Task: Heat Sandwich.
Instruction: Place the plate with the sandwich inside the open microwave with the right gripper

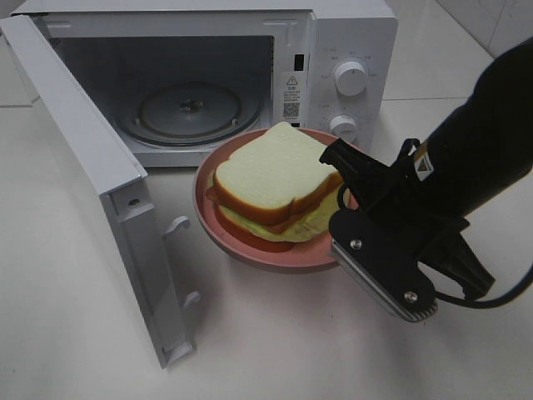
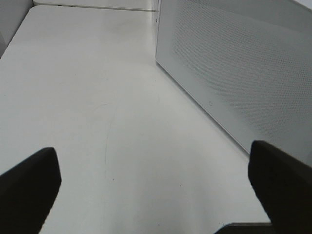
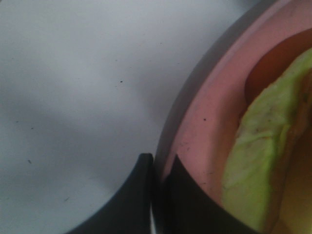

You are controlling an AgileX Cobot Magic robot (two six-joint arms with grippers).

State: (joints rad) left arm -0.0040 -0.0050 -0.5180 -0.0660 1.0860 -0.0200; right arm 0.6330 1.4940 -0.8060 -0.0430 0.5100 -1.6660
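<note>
The sandwich [image 1: 271,179], white bread with tan crust and pale green filling, lies on a round pink plate [image 1: 250,250] just in front of the open microwave [image 1: 333,50]. My right gripper [image 1: 343,200] is shut on the plate's right rim. In the right wrist view both fingers pinch the pink plate [image 3: 195,126] rim at my right gripper [image 3: 158,163], with the sandwich's green filling [image 3: 258,165] beside them. The plate seems to hang a little above the table. My left gripper [image 2: 156,195] stands open over bare table, holding nothing, and is out of the exterior view.
The microwave door [image 1: 92,183] swings out wide to the left, its latch hooks facing the plate. Inside is a glass turntable [image 1: 190,108]. Two knobs [image 1: 350,79] sit on the right panel. The door's perforated outer face [image 2: 239,63] rises close beside my left gripper.
</note>
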